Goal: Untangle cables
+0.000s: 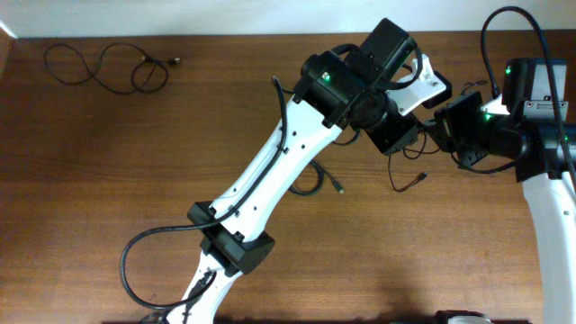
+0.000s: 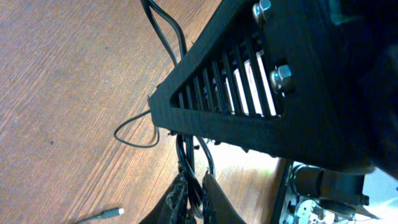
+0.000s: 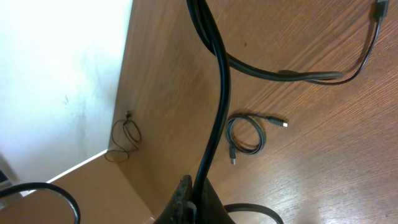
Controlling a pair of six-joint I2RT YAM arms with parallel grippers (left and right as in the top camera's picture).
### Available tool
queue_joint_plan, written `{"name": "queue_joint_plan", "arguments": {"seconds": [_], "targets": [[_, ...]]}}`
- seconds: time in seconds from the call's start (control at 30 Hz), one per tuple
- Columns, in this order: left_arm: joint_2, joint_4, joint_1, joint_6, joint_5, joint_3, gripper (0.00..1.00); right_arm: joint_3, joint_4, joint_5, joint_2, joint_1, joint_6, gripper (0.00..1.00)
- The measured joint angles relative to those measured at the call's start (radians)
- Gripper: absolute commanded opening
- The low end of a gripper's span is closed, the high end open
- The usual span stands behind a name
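Observation:
Thin black cables are held between my two grippers above the table's right middle. In the left wrist view my left gripper (image 2: 194,198) is shut on a few strands of the cables (image 2: 186,158), with a loop (image 2: 134,135) trailing down to the table. In the right wrist view my right gripper (image 3: 194,200) is shut on one cable (image 3: 219,93) that runs up and away. Overhead, the left gripper (image 1: 407,135) and the right gripper (image 1: 441,121) almost touch. A loose end (image 1: 409,177) hangs below them.
A small coiled cable (image 3: 245,134) lies on the table, partly under my left arm (image 1: 270,171) from above. Another wavy cable (image 1: 108,67) lies apart at the far left corner. A plug end (image 2: 102,216) rests on the wood. The table's back edge meets a white wall (image 3: 62,74).

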Motion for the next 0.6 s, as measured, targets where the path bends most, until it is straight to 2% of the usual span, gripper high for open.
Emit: {"name": "queue_joint_plan", "arguments": {"seconds": [0.1,0.6], "targets": [[0.002,0.005,0.0,0.001,0.0,0.0,0.0,0.0,-0.006,0.017,0.0,0.0,0.0,0.04],[0.008,0.019,-0.001,-0.003,0.047,0.011,0.0,0.0,-0.034,0.099,0.0,0.004,0.0,0.04]]}}
